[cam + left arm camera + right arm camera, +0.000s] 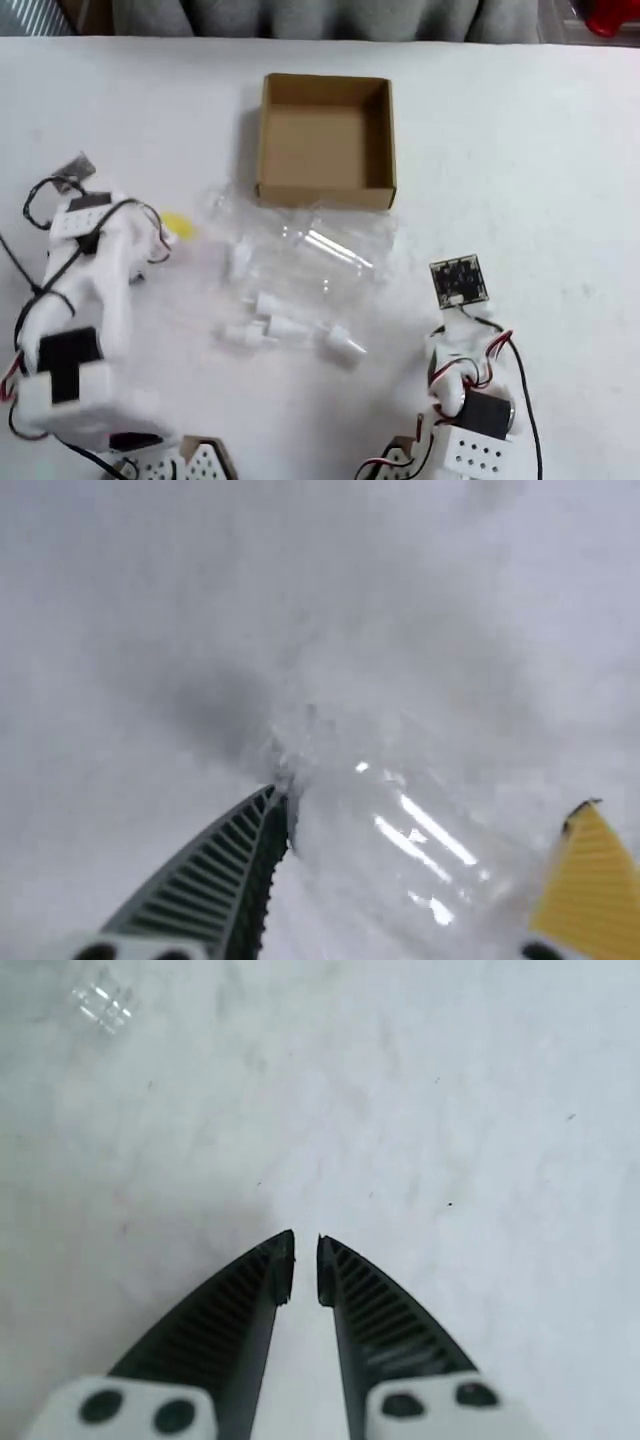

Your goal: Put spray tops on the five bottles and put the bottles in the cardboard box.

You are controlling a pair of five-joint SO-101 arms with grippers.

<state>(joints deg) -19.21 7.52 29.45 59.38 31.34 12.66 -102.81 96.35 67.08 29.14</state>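
Bottles [318,248] lie on their sides in a loose clear heap at the centre of the high view, just below the cardboard box [325,194]. The box sits open-side up at upper centre with nothing in it. I cannot count all 5 bottles, as the clear plastic blends into the white table [540,140]. The white spray tops [290,330] lie just below the bottles, none fitted yet, so the task looks to be at its very start.

The left gripper [435,800] is down at the left edge of the heap with its claw spread wide, 1 dark finger and 1 yellow. One bottle [400,865] lies between the fingers, against the dark one. Whether the yellow finger touches it too is hard to say. That straddle suits a grab across the bottle's body, probably to steady it so a top can go on.

The right gripper [305,1260] hangs over bare table at the lower right of the high view, claw closed to a thin slit and holding nothing. It is parked well apart from the heap, likely to keep clear of the left arm. The neck of a clear bottle in the heap shows ahead of it.
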